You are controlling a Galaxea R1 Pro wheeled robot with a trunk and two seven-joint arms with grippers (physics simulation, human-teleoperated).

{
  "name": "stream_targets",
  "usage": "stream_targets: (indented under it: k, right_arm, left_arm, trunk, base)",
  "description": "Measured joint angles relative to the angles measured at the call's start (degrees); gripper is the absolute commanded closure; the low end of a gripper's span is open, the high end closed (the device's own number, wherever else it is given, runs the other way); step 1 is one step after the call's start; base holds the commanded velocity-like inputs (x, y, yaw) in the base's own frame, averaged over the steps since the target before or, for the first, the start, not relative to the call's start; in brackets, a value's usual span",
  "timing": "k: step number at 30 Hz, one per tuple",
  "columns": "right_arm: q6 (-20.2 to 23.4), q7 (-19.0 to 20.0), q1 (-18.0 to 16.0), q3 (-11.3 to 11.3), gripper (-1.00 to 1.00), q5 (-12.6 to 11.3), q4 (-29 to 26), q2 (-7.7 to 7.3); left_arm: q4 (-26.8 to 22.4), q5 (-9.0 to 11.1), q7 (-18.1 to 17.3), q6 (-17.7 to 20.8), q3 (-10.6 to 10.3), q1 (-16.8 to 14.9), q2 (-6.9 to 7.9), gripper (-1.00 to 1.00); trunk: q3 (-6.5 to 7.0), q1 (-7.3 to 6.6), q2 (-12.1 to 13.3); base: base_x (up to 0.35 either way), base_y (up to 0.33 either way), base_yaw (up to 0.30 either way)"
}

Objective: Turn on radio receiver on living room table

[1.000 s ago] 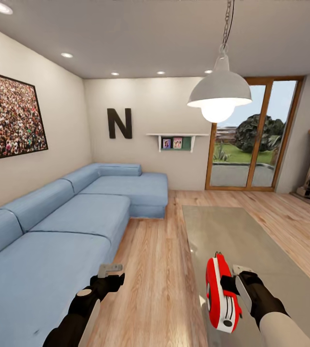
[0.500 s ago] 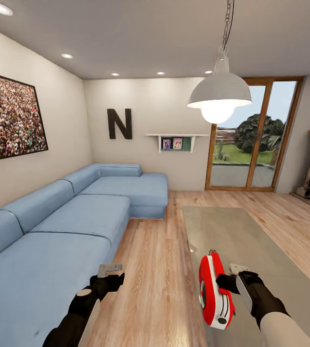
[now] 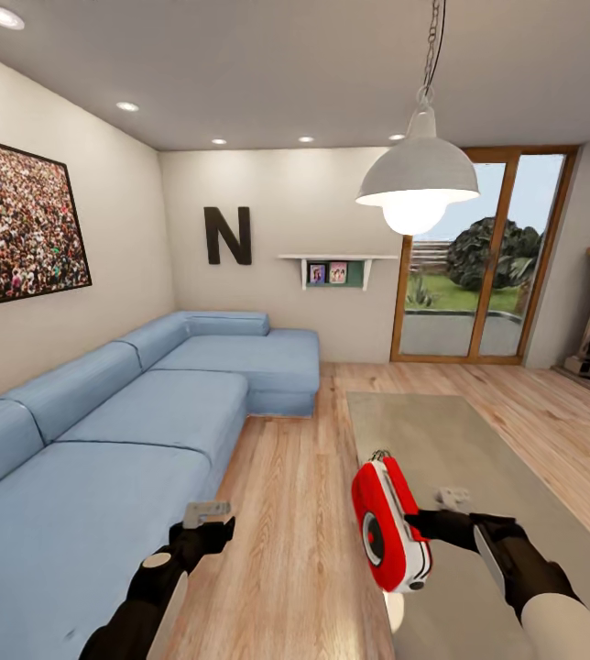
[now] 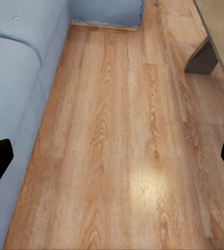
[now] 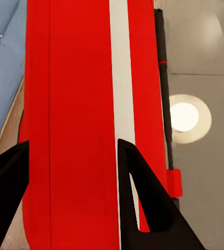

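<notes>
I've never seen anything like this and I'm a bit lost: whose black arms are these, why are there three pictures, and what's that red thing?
These are simulator renders of a two-armed wheeled robot steered by a person. The big picture comes from a camera on its head, looking over both arms into a living room with a blue sofa and a long glossy coffee table. The other two come from cameras near each hand. The right gripper holds a small red radio receiver above the table's near end; up close, its dark fingers sit on either side of the red body. The left gripper is open and holds nothing, looking down at the wood floor.
</notes>
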Motion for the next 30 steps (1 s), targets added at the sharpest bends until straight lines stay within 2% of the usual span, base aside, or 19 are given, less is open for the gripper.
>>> stream_targets:
  k: [1, 4, 8, 11, 13, 14, 17, 18, 20, 23, 27, 30]
  right_arm:
    - [-0.14, 1.03, 0.0, 0.02, 1.0, 0.19, 0.0, -0.07]
    - [-1.0, 3.03, -0.01, 0.03, 1.0, 1.72, -0.01, -0.48]
    - [-1.91, 3.74, 0.0, 0.1, 1.0, 3.7, 0.08, -0.73]
    - [-1.99, 3.81, 0.0, 0.13, 1.0, 3.83, 0.08, -0.73]
    - [-2.02, 3.82, 0.0, 0.13, 1.0, 3.88, 0.08, -0.75]
    - [-2.02, 3.84, 0.0, 0.13, 1.0, 3.86, 0.08, -0.75]
    - [-2.02, 3.94, 0.0, 0.18, 1.0, 3.8, 0.08, -0.73]
    - [-1.98, 4.48, 0.0, 0.21, 1.0, 3.75, 0.09, -0.71]
    - [-1.85, 6.93, 0.01, 0.29, 1.0, 3.5, 0.13, -0.72]
    - [-1.85, 11.2, 0.0, 0.35, 1.0, 3.71, 0.16, -0.7]
    - [-2.0, 12.54, 0.0, 0.46, 1.0, 4.01, 0.17, -0.68]
    - [-2.03, 12.93, 0.0, 0.49, 1.0, 4.0, 0.17, -0.67]
  left_arm:
    - [-0.01, 0.04, -0.19, 0.0, -0.09, 0.0, -0.01, 1.0]
    - [0.01, 0.08, -1.39, 0.01, -0.24, 0.0, -0.03, 1.0]
    - [-0.05, 0.08, -2.64, 0.07, -0.29, 0.0, -0.03, 1.0]
    - [-0.13, 0.03, -2.51, -0.05, -0.52, 0.0, -0.21, 1.0]
    - [-0.32, 0.01, -2.65, -0.04, -1.49, 0.0, -0.25, 1.0]
    - [-0.37, -0.01, -2.71, 0.0, -2.73, 0.0, -0.18, 1.0]
    - [-0.44, -1.17, -2.98, 0.53, -9.45, 0.0, 0.04, 1.0]
    - [-0.45, -2.11, -3.19, 0.7, -12.64, 0.01, 0.0, 1.0]
    - [-0.45, -3.08, -3.45, 0.89, -16.83, 0.0, -0.02, 1.0]
    - [-0.44, -3.61, -3.96, 2.3, -21.84, 0.0, -0.16, 1.0]
    - [-0.69, -3.68, -6.35, 5.71, -27.05, 0.0, -0.6, 1.0]
    - [-1.23, -3.54, -7.72, 6.43, -28.52, 0.0, -0.72, 1.0]
  trunk:
    - [0.0, 0.0, 0.0]
    - [0.0, 0.0, 0.0]
    - [0.0, 0.0, 0.0]
    - [0.0, 0.0, 0.0]
    - [0.0, 0.0, 0.0]
    - [0.0, 0.0, 0.0]
    - [0.0, 0.0, 0.0]
    - [0.0, 0.0, 0.0]
    - [0.0, 0.0, 0.0]
    - [0.0, 0.0, 0.0]
    - [0.0, 0.0, 0.0]
    - [0.0, 0.0, 0.0]
  base:
    - [0.0, 0.0, 0.0]
    - [0.0, 0.0, 0.0]
    - [0.0, 0.0, 0.0]
    - [0.0, 0.0, 0.0]
    - [0.0, 0.0, 0.0]
    - [0.0, 0.0, 0.0]
    - [0.0, 0.0, 0.0]
    - [0.0, 0.0, 0.0]
    - [0.0, 0.0, 0.0]
    - [0.0, 0.0, 0.0]
    - [0.0, 0.0, 0.0]
    - [0.0, 0.0, 0.0]
